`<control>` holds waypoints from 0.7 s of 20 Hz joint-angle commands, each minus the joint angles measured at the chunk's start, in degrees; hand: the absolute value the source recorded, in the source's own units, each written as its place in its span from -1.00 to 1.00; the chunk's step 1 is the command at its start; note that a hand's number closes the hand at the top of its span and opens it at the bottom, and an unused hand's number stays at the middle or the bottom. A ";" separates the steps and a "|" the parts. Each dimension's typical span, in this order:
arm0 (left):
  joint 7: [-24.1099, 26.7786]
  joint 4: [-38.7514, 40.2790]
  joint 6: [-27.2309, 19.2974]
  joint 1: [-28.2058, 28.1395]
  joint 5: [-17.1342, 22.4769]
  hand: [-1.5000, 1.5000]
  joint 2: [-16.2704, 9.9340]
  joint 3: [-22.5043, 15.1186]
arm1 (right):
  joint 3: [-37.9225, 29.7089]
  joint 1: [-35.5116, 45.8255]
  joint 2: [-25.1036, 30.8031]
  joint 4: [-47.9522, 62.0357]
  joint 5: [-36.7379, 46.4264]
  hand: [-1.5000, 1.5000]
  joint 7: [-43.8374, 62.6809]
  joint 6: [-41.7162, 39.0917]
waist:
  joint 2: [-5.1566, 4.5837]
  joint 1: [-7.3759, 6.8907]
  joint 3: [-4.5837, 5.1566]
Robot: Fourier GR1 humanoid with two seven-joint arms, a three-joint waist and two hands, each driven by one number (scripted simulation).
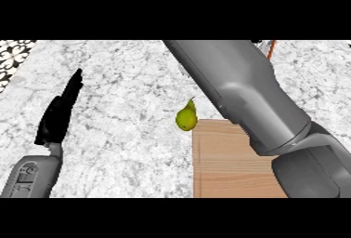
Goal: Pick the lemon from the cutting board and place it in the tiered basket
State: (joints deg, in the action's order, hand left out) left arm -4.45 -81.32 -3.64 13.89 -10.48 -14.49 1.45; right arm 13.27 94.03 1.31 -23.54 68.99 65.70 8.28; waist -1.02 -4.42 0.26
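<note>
Sitting just off the cutting board (233,158)'s top-left corner on the marble counter (123,139), the yellow-green pear-shaped fruit (186,116) stands long axis near vertical, stem up. Left hand (60,111) rests open, fingers straight, holding nothing. Right forearm (240,88) stretches beyond view; its hand unseen. Risk: no lemon visible.

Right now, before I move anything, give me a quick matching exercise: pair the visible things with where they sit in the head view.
Things:
1. black left robot hand
2. yellow-green pear-shaped fruit
3. light wooden cutting board
4. grey right forearm

Places:
A. lower right, on the marble counter
B. left side, fingers straight, pointing up
C. running diagonally from top centre to lower right
D. centre, at the board's upper left corner

Pairs: 1-B, 2-D, 3-A, 4-C
</note>
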 commanded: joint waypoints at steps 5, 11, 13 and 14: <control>2.50 0.24 0.20 -3.03 0.84 0.00 -0.51 1.68 | -2.45 0.75 4.03 8.55 1.43 1.00 0.41 -0.86 | 0.17 2.11 -0.14; 2.75 1.56 0.55 -2.73 1.02 0.00 -1.60 3.45 | -5.84 -0.32 2.20 8.93 -0.68 1.00 -3.33 1.00 | 0.36 2.52 -0.18; 0.58 0.93 -0.01 -0.12 0.47 0.00 -0.74 2.65 | -7.66 0.16 0.53 9.05 -1.99 1.00 -2.41 2.13 | 0.23 2.31 -0.18; 2.41 0.14 -1.79 -3.23 -0.70 0.00 1.22 1.40 | -7.85 -3.49 1.59 8.07 -2.39 1.00 -5.30 3.33 | 0.53 2.93 -0.22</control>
State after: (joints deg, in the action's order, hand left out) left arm -3.23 -81.44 -3.95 11.75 -10.31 -14.65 3.20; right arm 7.36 93.38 3.28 -14.92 68.11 59.87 8.84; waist -0.69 -2.14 0.08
